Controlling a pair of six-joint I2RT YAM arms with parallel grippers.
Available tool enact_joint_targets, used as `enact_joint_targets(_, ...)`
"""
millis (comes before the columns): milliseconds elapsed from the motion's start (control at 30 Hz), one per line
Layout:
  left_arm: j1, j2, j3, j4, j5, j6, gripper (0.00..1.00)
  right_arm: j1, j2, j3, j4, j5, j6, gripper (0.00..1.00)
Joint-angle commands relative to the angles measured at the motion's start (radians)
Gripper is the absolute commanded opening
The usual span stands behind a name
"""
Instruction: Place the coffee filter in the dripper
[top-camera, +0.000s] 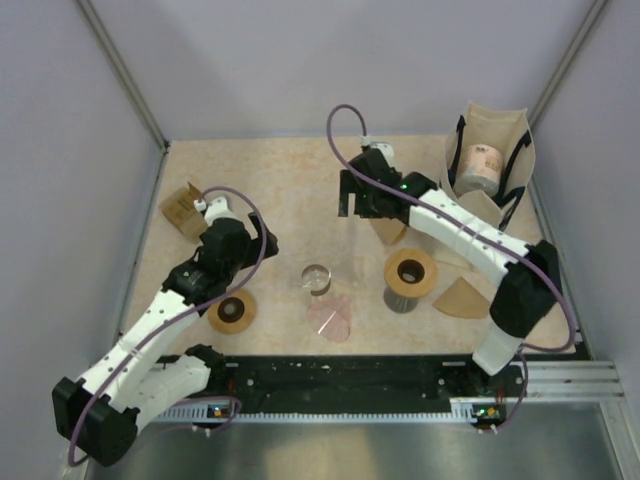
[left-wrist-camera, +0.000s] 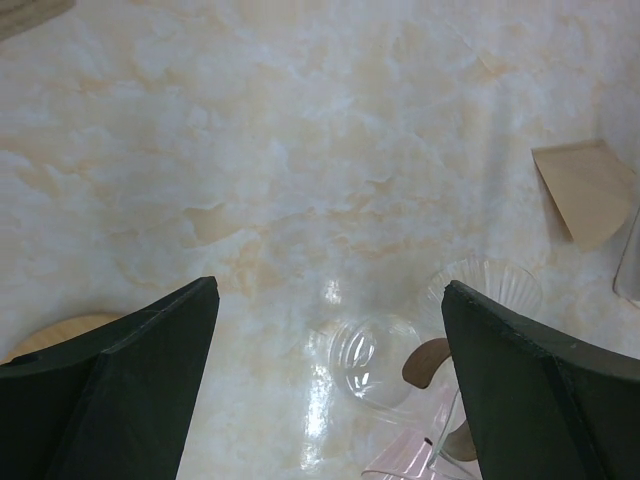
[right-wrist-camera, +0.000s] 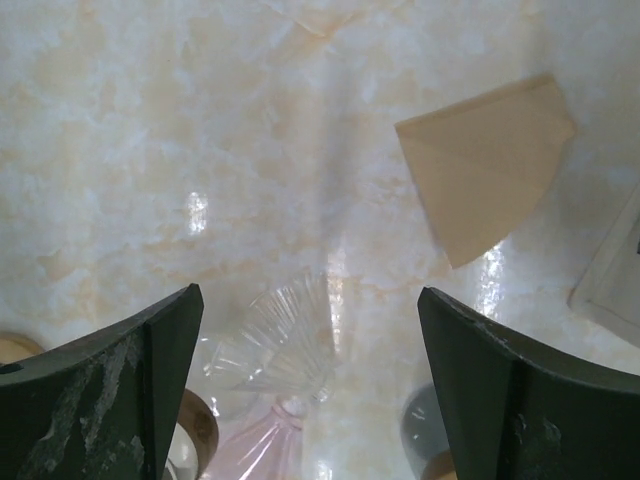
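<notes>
A tan folded coffee filter (right-wrist-camera: 485, 165) lies flat on the marbled table, partly under my right arm in the top view (top-camera: 391, 232); it also shows in the left wrist view (left-wrist-camera: 585, 190). A second filter (top-camera: 462, 298) lies at the right. A clear ribbed glass dripper (top-camera: 316, 278) stands mid-table, seen in the wrist views too (left-wrist-camera: 375, 360) (right-wrist-camera: 280, 345). A pink dripper (top-camera: 330, 318) lies next to it. My left gripper (top-camera: 262, 240) (left-wrist-camera: 328, 290) is open and empty, left of the dripper. My right gripper (top-camera: 357, 205) (right-wrist-camera: 308, 295) is open and empty, hovering left of the filter.
A wooden-topped cylinder (top-camera: 410, 275) stands right of the drippers. A wooden ring (top-camera: 232, 312) lies at the front left. A cardboard box (top-camera: 182, 208) sits at the left edge. A cloth bag (top-camera: 488, 165) holding a roll stands at the back right.
</notes>
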Motion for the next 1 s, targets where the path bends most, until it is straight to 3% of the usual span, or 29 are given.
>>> enact_joint_targets(0,0.002,-0.047,-0.023,-0.021,-0.085,-0.023,0.99,0.054,0.134,0.165,-0.106,0.095,-0.030,0.86)
enact_joint_targets(133,0.002,-0.059,-0.031,-0.029,-0.086,-0.032,0.99,0.084,0.268,0.246,-0.163,0.095,-0.037,0.82)
enact_joint_targets(333,0.002,-0.076,-0.042,-0.032,-0.092,-0.020,0.99,0.107,0.375,0.289,-0.220,0.058,-0.041,0.67)
enact_joint_targets(733,0.002,-0.087,-0.037,-0.023,-0.088,0.000,0.99,0.124,0.428,0.257,-0.229,-0.014,-0.030,0.49)
enact_joint_targets(967,0.002,-0.096,-0.039,-0.016,-0.089,0.003,0.99,0.130,0.397,0.202,-0.235,-0.008,-0.009,0.44)
